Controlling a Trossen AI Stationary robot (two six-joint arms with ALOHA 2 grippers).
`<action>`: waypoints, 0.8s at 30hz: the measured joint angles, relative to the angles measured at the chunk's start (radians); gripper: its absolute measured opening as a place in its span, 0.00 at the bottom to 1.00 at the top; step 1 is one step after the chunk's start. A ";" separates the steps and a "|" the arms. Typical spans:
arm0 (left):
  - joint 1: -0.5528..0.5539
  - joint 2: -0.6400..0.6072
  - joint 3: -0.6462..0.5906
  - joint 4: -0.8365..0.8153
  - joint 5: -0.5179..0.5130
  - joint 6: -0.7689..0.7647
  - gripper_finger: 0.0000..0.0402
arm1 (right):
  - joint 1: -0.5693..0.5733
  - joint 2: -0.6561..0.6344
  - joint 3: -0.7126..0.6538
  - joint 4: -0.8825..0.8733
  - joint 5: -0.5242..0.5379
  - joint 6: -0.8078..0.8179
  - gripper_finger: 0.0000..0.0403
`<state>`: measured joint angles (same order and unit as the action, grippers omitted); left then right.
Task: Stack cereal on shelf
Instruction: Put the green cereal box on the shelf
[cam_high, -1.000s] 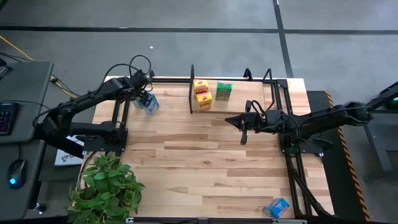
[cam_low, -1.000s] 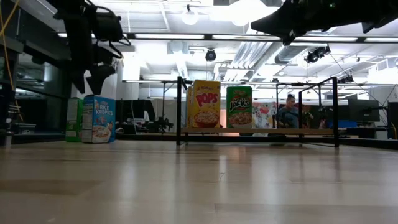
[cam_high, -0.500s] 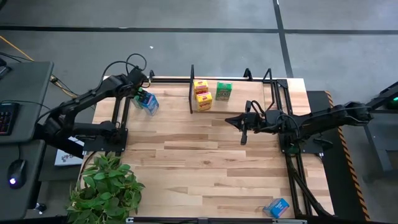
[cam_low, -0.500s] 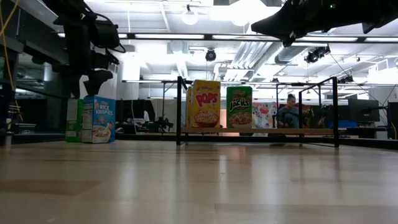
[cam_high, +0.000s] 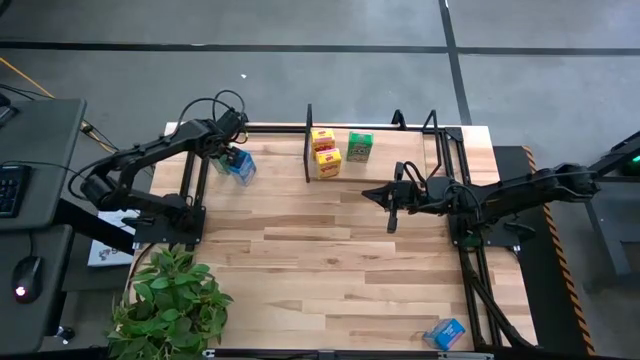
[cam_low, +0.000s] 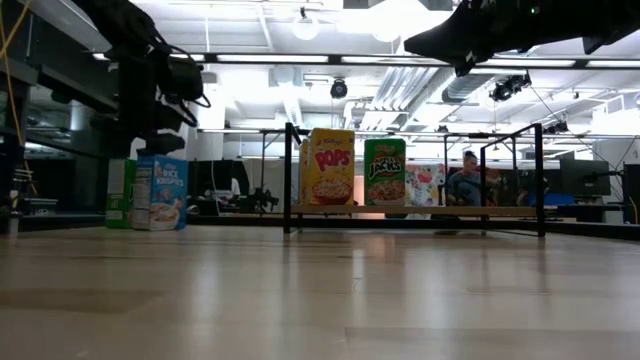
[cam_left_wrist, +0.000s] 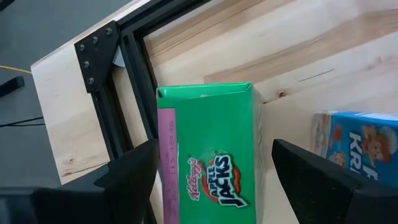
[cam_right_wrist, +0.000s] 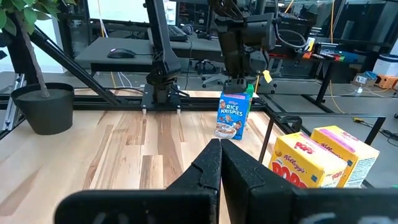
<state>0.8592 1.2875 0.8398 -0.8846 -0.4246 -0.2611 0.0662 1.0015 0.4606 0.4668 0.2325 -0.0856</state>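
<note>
A green cereal box (cam_left_wrist: 211, 155) stands upright at the table's far left, close beside a blue cereal box (cam_high: 243, 167). My left gripper (cam_left_wrist: 214, 146) is open and points steeply down over the green box, one finger on either side of it with a gap at each. The shelf (cam_high: 385, 158) at the far middle carries two yellow boxes (cam_high: 322, 139) (cam_high: 328, 161) and a green one (cam_high: 360, 146), all upright. Another blue box (cam_high: 444, 333) lies at the near right corner. My right gripper (cam_high: 368, 192) hangs shut and level above the table's middle.
Black tube frames stand at the table's left (cam_high: 190, 200) and right (cam_high: 465, 235) sides. A potted plant (cam_high: 170, 300) sits at the near left corner. The wide middle and near part of the tabletop (cam_high: 320, 270) is bare wood. A person (cam_low: 465, 180) sits in the room beyond.
My left gripper has sunk toward the green box at the far left, staying open; its fingers now stand lower, around the box's top. The boxes have not moved.
</note>
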 joint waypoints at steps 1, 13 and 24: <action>0.000 0.000 0.000 0.001 0.000 -0.003 0.74 | 0.000 0.000 0.000 -0.001 0.000 0.000 0.00; 0.000 0.000 0.000 0.009 0.000 -0.006 0.49 | 0.000 0.000 0.000 -0.008 0.000 0.006 0.00; 0.000 -0.030 0.092 -0.038 -0.002 0.028 0.37 | 0.000 0.000 0.000 -0.008 0.000 0.007 0.00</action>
<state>0.8589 1.2580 0.9323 -0.9223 -0.4265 -0.2333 0.0662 1.0016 0.4606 0.4592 0.2326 -0.0791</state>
